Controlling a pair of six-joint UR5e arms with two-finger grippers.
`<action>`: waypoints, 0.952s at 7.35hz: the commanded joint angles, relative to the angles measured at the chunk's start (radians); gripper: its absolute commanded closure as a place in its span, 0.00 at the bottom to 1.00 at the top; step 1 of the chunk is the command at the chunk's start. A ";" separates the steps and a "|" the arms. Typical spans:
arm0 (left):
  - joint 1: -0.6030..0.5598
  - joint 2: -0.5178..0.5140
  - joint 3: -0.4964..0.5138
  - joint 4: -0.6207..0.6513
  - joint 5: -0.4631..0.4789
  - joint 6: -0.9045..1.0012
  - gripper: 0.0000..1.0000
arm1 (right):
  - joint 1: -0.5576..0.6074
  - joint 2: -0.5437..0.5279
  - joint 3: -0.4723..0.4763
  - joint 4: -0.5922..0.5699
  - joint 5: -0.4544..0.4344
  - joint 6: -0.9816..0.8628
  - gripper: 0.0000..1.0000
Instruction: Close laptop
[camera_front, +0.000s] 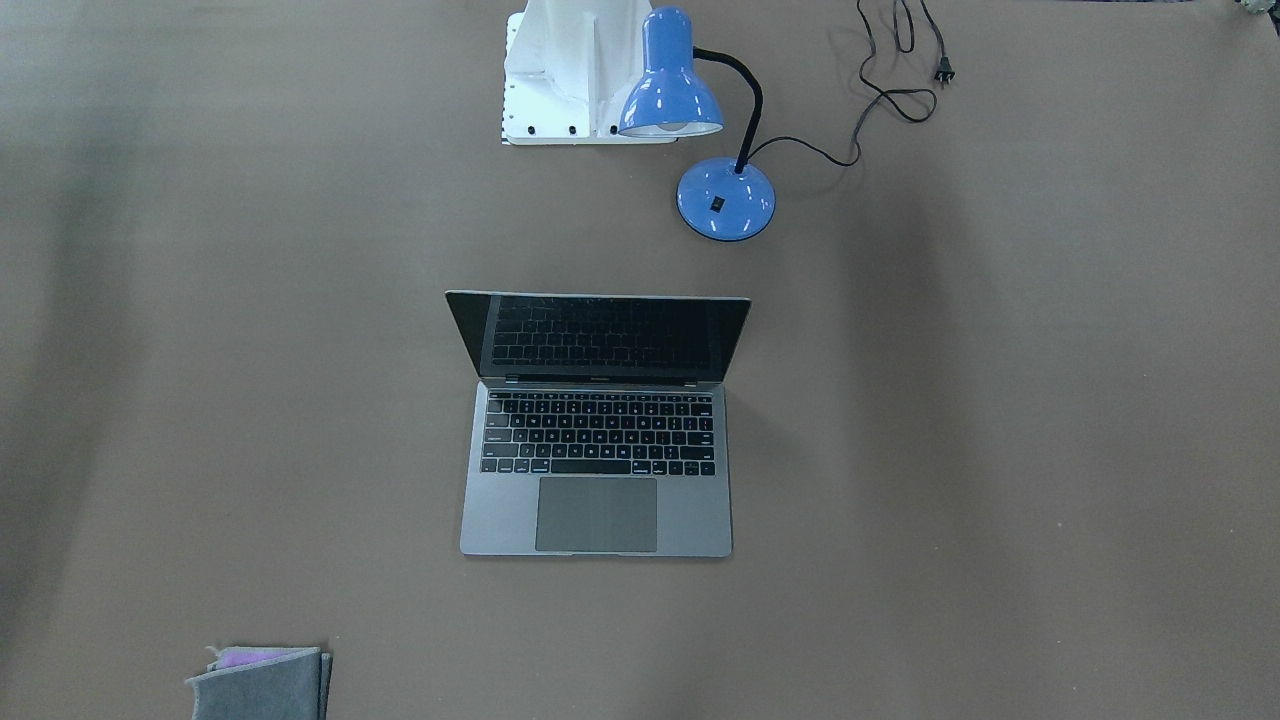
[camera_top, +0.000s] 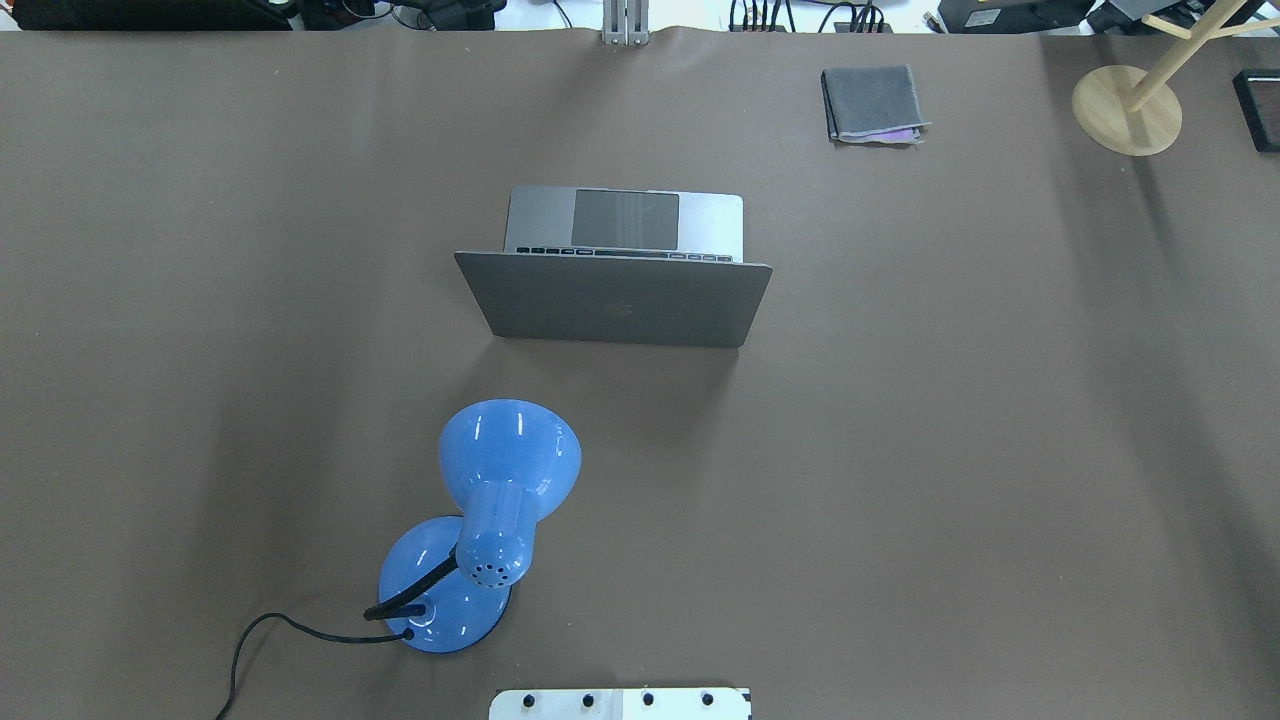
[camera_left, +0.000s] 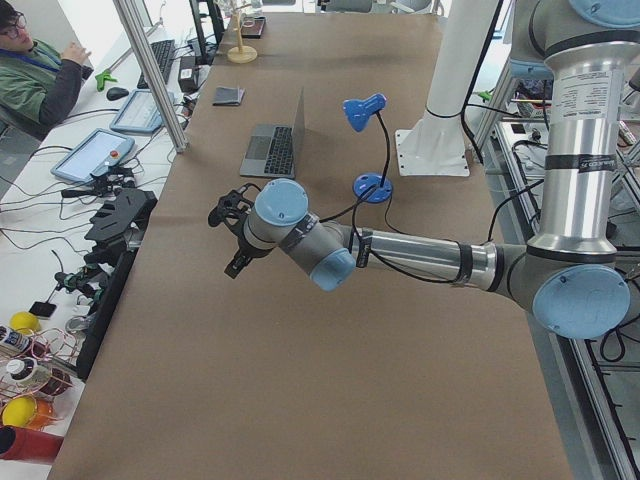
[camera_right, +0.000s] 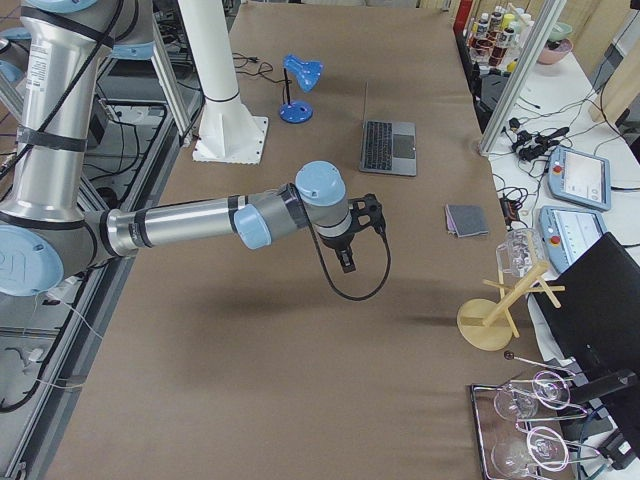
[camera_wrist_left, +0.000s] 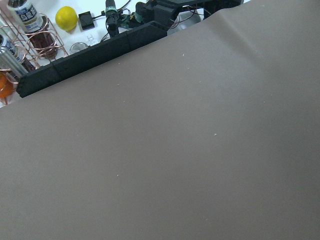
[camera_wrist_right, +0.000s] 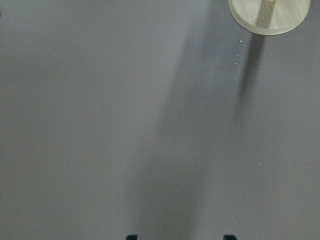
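The space-grey laptop (camera_front: 596, 470) stands open in the middle of the brown table, with its keyboard and trackpad showing and its screen dark. From overhead, its lid (camera_top: 625, 300) with the dark logo faces the robot. It also shows in the exterior left view (camera_left: 275, 150) and the exterior right view (camera_right: 388, 145). My left gripper (camera_left: 232, 235) hovers over bare table far from the laptop; I cannot tell whether it is open or shut. My right gripper (camera_right: 362, 232) hovers on the other side, also far from the laptop. Its two fingertips (camera_wrist_right: 131, 237) stand wide apart and empty.
A blue desk lamp (camera_top: 505, 470) with a black cord stands between the robot base (camera_front: 560, 80) and the laptop. A folded grey cloth (camera_top: 872, 103) lies at the far side. A wooden stand (camera_top: 1127, 108) is at the far right. A person (camera_left: 35, 75) sits beyond the table edge.
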 joint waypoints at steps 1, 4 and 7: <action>0.080 -0.013 -0.003 -0.047 -0.161 -0.206 1.00 | -0.035 0.003 0.004 0.112 0.098 0.212 1.00; 0.288 -0.097 0.000 -0.231 -0.226 -0.720 1.00 | -0.214 0.072 0.003 0.364 0.099 0.669 1.00; 0.475 -0.229 0.000 -0.374 -0.129 -1.047 1.00 | -0.452 0.236 0.024 0.381 -0.062 1.000 1.00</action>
